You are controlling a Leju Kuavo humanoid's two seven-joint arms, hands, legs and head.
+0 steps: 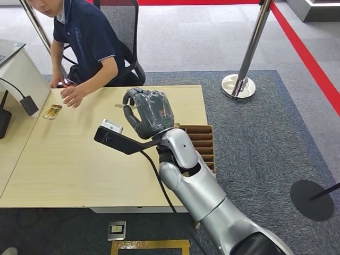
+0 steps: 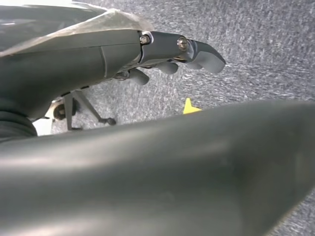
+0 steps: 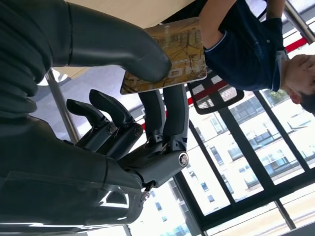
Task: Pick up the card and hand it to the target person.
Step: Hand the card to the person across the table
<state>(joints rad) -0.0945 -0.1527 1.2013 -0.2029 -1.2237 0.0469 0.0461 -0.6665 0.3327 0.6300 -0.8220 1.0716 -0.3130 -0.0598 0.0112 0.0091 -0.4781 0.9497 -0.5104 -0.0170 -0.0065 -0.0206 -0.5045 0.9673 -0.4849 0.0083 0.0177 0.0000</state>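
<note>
My right hand (image 1: 148,112) hangs above the middle of the light wooden table (image 1: 80,164). In the right wrist view this hand (image 3: 122,132) pinches a yellow-brown patterned card (image 3: 167,54) between thumb and fingers. In the head view only a thin edge of the card (image 1: 118,105) sticks out toward the person. The person (image 1: 86,37) in a dark blue polo sits at the table's far left corner, one hand (image 1: 73,96) resting on the tabletop a short way from my hand. My left hand (image 2: 178,49) hangs over grey carpet, holding nothing, with its fingers loosely extended.
A second card (image 1: 52,111) lies on the table near the person's hand. A white device (image 1: 20,74) stands at the left edge. A slotted cardboard box (image 1: 202,141) sits at the table's right end. A stanchion (image 1: 240,79) with red tape stands beyond it.
</note>
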